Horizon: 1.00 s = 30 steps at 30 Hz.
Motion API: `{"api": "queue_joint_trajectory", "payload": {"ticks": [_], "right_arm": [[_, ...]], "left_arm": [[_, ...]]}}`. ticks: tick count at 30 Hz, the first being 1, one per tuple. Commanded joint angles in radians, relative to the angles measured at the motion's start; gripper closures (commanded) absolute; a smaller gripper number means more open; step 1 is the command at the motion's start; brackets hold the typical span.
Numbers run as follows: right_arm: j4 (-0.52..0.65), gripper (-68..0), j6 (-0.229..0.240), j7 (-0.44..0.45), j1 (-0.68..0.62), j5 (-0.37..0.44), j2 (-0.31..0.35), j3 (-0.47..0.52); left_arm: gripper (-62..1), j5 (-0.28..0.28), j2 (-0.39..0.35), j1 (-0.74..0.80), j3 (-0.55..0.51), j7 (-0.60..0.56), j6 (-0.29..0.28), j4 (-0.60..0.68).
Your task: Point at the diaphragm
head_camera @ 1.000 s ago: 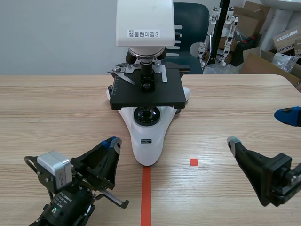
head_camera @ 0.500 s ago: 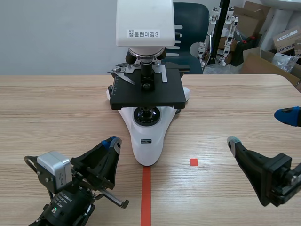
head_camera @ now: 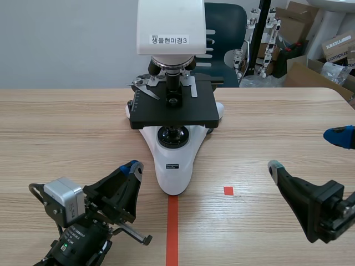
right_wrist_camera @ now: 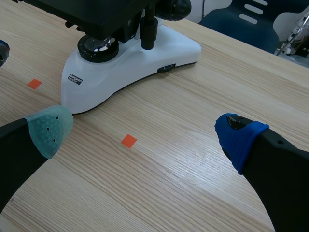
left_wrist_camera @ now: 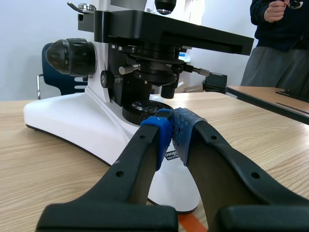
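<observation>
Microscope (head_camera: 173,166): white body with a black stage (head_camera: 183,108), standing mid-table toward the far edge. The base front faces the near edge, and the head runs out of the scene view.

Diaphragm (left_wrist_camera: 153,72): black ringed assembly directly under the stage, above the round lamp lens (left_wrist_camera: 143,105) set in the base. It is clear only from the left wrist view, since the stage hides it in the scene view. A thin metal pin (left_wrist_camera: 195,70) juts from its side; I cannot tell whether that is its lever.

Left gripper (left_wrist_camera: 173,130): low over the table by the near edge, left of the tape line (head_camera: 172,230). The jaws are pressed together with the blue pads meeting and nothing between them. The tips sit near the base's left flank, apart from it in the scene view, aimed toward the lens and lower than the diaphragm, not touching it.

Right gripper (right_wrist_camera: 145,133): close to the table's right edge, well apart from the microscope. The jaws are spread wide over bare wood, one pad grey-green (right_wrist_camera: 49,129) and one blue (right_wrist_camera: 239,137). In the scene view the blue finger is cut off.

Tape square (head_camera: 228,190): on the table between the base and the right gripper.

Person (left_wrist_camera: 280,43): beyond the table's right side, only partly in the left wrist view, with a dark top and grey below. A raised hand holds something too small to identify.

Background: a dark chair (head_camera: 224,33) behind the microscope, mostly hidden by it, and cardboard boxes (head_camera: 310,33) past the far right corner.
</observation>
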Motion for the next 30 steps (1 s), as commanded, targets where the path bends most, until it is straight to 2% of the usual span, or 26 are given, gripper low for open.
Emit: {"api": "queue_joint_trajectory", "payload": {"ticks": [1, 30], "right_arm": [[0.01, -67.9, 0.001, 0.015, 0.011, 0.004, 0.005, 0.005], [0.01, -67.9, 0.001, 0.015, 0.011, 0.004, 0.005, 0.005]], "left_arm": [[-3.0, -0.006, 0.005, -0.003, -0.004, -0.02, -0.002, 0.008], [-3.0, -0.005, 0.016, -0.003, -0.004, -0.02, -0.002, 0.008]]}}
